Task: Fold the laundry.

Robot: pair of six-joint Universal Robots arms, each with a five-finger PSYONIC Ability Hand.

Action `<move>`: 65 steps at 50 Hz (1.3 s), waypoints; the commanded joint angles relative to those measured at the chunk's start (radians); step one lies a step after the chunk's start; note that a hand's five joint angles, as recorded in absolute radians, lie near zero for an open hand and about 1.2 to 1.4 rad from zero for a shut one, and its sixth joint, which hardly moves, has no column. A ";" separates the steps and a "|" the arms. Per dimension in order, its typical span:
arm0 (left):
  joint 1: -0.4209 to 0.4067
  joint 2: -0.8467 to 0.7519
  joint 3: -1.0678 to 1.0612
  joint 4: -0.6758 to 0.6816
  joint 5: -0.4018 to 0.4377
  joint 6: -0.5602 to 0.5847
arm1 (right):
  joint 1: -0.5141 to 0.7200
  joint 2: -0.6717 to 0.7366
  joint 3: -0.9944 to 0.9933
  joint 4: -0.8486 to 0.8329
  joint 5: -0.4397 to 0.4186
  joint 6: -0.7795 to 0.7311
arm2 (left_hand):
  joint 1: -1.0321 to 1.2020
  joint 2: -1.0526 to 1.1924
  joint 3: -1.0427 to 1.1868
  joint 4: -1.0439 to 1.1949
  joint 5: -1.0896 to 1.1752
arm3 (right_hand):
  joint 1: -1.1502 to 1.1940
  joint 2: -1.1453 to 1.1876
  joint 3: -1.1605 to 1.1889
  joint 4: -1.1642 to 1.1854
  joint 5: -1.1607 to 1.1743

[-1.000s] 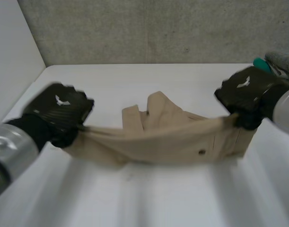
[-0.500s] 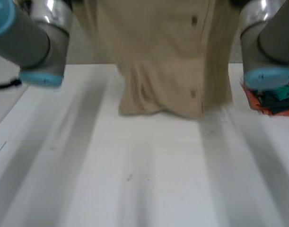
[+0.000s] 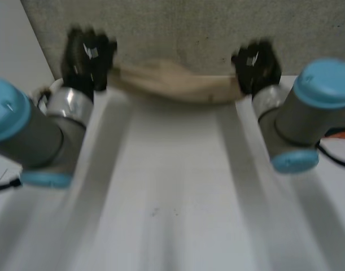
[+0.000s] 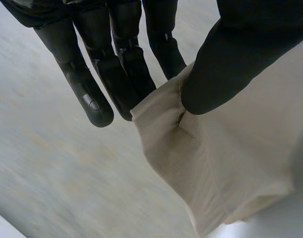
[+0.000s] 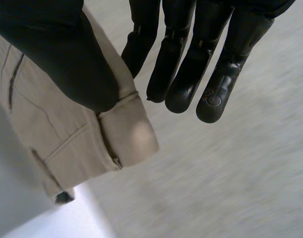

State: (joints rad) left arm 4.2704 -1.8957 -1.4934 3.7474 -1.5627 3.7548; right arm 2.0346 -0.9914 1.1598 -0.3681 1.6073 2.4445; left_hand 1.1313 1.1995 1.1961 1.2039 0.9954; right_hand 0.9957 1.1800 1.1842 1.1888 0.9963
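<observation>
Left hand (image 4: pixel 119 74): it's got one end of the beige garment (image 3: pixel 172 86) pinched, thumb pressed down on the fabric against fairly straight fingers. A ribbed-looking hem edge sits right at the pinch.
Right hand (image 5: pixel 190 62): same deal at the other end. The thumb clamps a stitched, folded-over corner of the cloth against the fingers, and the fingertips poke out past the edge.
Garment: up off the table (image 3: pixel 161 203), strung out sideways between the two hands at the far end, right in front of the grey wall (image 3: pixel 189 28). It sags a little in the middle. Honestly can't tell if the low part brushes the tabletop or hangs just clear of it.
Arms: both stretched forward over the table, one down each side, well apart, with the bare white top between them.
Off to the right: something orange (image 3: pixel 343 132) beside the right arm near the table's edge, way too blurry to say what it is.
</observation>
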 commanded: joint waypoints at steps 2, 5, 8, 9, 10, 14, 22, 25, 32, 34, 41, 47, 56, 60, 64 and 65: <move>-0.020 -0.095 -0.232 -0.047 -0.007 0.010 | 0.001 0.114 0.152 0.095 0.000 -0.001 | 0.265 0.197 0.200 0.192 0.226 | 0.401 0.216 0.212 0.207 0.225; -0.030 -0.095 -0.268 -0.135 -0.010 0.010 | -0.005 0.108 0.181 0.174 0.000 0.001 | 0.265 0.197 0.200 0.192 0.226 | 0.401 0.216 0.212 0.207 0.225; -0.032 -0.086 -0.284 -0.257 -0.014 0.008 | -0.005 0.096 0.192 0.234 0.000 0.002 | 0.265 0.197 0.200 0.192 0.226 | 0.401 0.216 0.212 0.207 0.225; -0.032 -0.076 -0.289 -0.323 -0.019 0.010 | -0.004 0.074 0.199 0.279 0.000 0.004 | 0.265 0.197 0.200 0.192 0.226 | 0.401 0.216 0.212 0.207 0.225; -0.032 -0.069 -0.291 -0.349 -0.023 0.010 | -0.004 0.062 0.204 0.297 0.000 0.004 | 0.265 0.197 0.200 0.192 0.226 | 0.401 0.216 0.212 0.207 0.225; -0.034 -0.005 -0.307 -0.483 -0.060 0.008 | -0.004 -0.018 0.245 0.425 -0.001 -0.004 | 0.265 0.197 0.200 0.192 0.226 | 0.401 0.216 0.212 0.207 0.225; -0.101 0.154 -0.370 -0.776 -0.086 0.022 | -0.011 -0.186 0.397 0.726 -0.012 -0.085 | 0.265 0.197 0.200 0.192 0.226 | 0.401 0.216 0.212 0.207 0.225; -0.136 0.182 -0.399 -0.875 -0.085 0.030 | -0.013 -0.263 0.477 0.806 -0.027 -0.157 | 0.265 0.197 0.200 0.192 0.226 | 0.401 0.216 0.212 0.207 0.225; -0.210 0.199 -0.398 -0.930 -0.083 0.022 | -0.014 -0.320 0.580 0.801 -0.090 -0.207 | -0.383 -0.451 -0.448 -0.456 -0.422 | 0.401 0.216 0.212 0.207 0.225; -0.205 0.210 -0.380 -0.908 -0.083 0.025 | -0.019 -0.322 0.589 0.773 -0.104 -0.199 | -0.594 -0.662 -0.659 -0.666 -0.632 | 0.401 0.216 0.212 0.207 0.225; -0.127 0.225 -0.220 -0.735 -0.071 0.023 | -0.065 -0.322 0.621 0.643 -0.135 -0.147 | -0.886 -0.954 -0.950 -0.958 -0.924 | 0.401 0.216 0.212 0.207 0.225; -0.052 0.046 -0.061 -0.483 0.078 0.028 | -0.065 -0.320 0.629 0.577 -0.145 -0.087 | -0.754 -0.822 -0.819 -0.826 -0.793 | 0.401 0.216 0.212 0.207 0.225; 0.049 -0.440 0.408 -0.437 0.297 0.030 | -0.073 -0.300 0.664 0.479 -0.165 -0.050 | -0.513 -0.581 -0.577 -0.585 -0.551 | 0.401 0.216 0.212 0.207 0.225; 0.054 -0.581 0.562 -0.532 0.305 0.031 | -0.073 -0.282 0.673 0.459 -0.165 -0.050 | -0.519 -0.587 -0.583 -0.591 -0.557 | 0.401 0.216 0.212 0.207 0.225; 0.059 -0.672 0.643 -0.589 0.329 0.031 | -0.073 -0.277 0.681 0.448 -0.164 -0.050 | -0.519 -0.587 -0.583 -0.591 -0.557 | 0.401 0.216 0.212 0.207 0.225; 0.060 -0.692 0.656 -0.590 0.337 0.031 | -0.073 -0.276 0.681 0.446 -0.165 -0.048 | -0.516 -0.584 -0.580 -0.588 -0.554 | 0.401 0.216 0.212 0.207 0.225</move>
State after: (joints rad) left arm 4.3267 -2.4527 -0.9638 3.2477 -1.2483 3.7849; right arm 1.9620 -1.2783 1.8322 0.0932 1.4416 2.3968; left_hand 0.5255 0.5252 0.5268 0.5294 0.3570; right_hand 1.0037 1.1800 1.1842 1.1887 0.9964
